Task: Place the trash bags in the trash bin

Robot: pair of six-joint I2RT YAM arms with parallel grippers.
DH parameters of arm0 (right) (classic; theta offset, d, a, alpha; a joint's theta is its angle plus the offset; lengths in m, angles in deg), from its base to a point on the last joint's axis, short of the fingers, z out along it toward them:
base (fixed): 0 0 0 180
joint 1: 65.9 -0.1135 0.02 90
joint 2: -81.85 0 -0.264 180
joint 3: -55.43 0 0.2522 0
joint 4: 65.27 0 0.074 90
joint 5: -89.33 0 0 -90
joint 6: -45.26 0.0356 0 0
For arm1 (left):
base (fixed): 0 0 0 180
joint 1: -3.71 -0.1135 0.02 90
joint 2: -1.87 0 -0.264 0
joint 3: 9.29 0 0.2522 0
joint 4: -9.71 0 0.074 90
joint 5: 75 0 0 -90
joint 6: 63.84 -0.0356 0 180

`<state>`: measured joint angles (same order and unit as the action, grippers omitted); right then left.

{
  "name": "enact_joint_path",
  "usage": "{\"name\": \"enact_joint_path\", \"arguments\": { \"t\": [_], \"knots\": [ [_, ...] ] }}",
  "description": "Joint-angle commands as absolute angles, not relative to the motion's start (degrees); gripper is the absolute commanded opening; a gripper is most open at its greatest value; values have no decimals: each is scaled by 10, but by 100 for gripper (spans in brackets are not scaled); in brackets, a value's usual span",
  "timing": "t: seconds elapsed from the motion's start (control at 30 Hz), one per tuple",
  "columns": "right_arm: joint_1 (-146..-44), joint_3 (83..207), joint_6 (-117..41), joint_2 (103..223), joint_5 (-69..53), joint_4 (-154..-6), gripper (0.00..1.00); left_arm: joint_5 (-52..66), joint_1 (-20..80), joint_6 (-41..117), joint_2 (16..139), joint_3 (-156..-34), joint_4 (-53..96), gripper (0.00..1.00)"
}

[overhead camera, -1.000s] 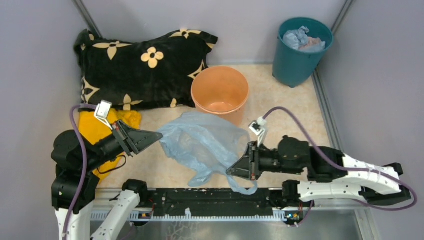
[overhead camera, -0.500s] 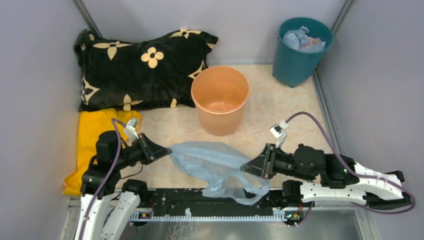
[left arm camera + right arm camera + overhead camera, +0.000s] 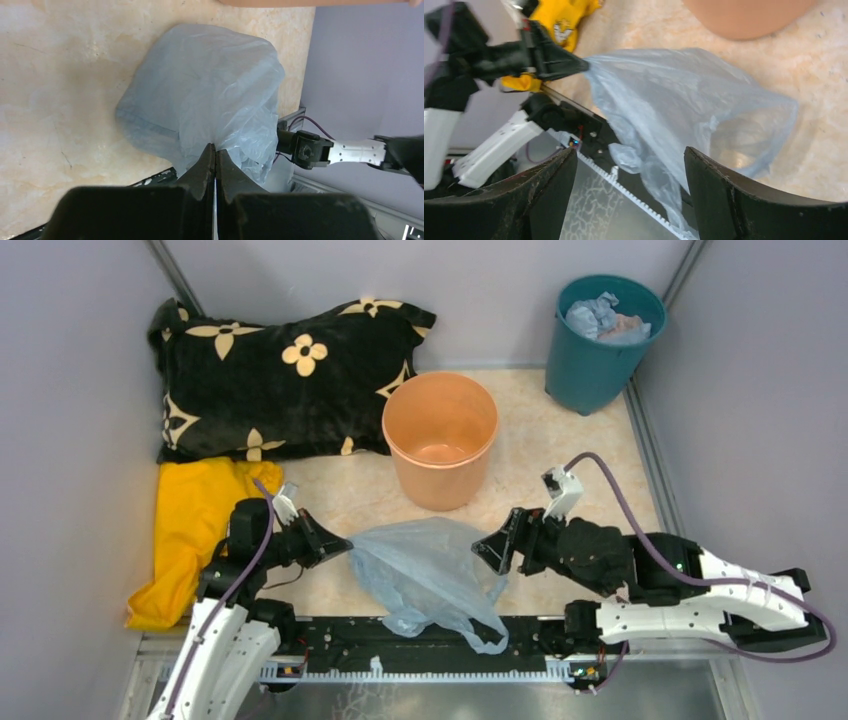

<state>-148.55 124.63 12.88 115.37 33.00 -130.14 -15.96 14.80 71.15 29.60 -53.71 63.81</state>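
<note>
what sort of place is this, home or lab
Probably a robot lab test cell: plain grey walls box in a small tabletop, and the left arm and right arm are bolted at its near edge.

You're looking at 1 pale blue, see-through trash bag point(image 3: 425, 565), crumpled and lying on the table point(image 3: 560, 440) just in front of the trash bin point(image 3: 440, 490). Its left edge is sitting pinched in the left gripper point(image 3: 349, 545), and its tail is drooping over the near edge. The peach-orange bin is standing upright, mouth open.
</note>
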Motion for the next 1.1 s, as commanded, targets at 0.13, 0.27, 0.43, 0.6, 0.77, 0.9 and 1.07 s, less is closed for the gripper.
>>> {"name": "enact_joint_path", "arguments": {
  "t": [0.13, 0.27, 0.43, 0.6, 0.77, 0.9, 1.07],
  "knots": [
    [-1490, 1387, 54, 1271, 116, -1266, 73, -133, 144, 725, 339, -509, 533, 0],
    [-1550, 1330, 119, 1342, 107, -1192, 75, -124, 144, 726, 359, -511, 518, 0],
    [-1612, 1312, 257, 1407, 226, -1214, 79, -113, 144, 727, 368, -513, 511, 0],
    [-1664, 1331, 435, 1456, 351, -1259, 79, -110, 144, 733, 364, -505, 503, 0],
    [-1699, 1368, 592, 1547, 411, -1286, 78, -107, 144, 730, 359, -500, 494, 0],
    [-1702, 1376, 705, 1618, 406, -1279, 77, -112, 144, 725, 355, -501, 494, 0],
    [-1706, 1384, 800, 1661, 418, -1302, 77, -111, 144, 711, 347, -506, 509, 0]
  ]
}}
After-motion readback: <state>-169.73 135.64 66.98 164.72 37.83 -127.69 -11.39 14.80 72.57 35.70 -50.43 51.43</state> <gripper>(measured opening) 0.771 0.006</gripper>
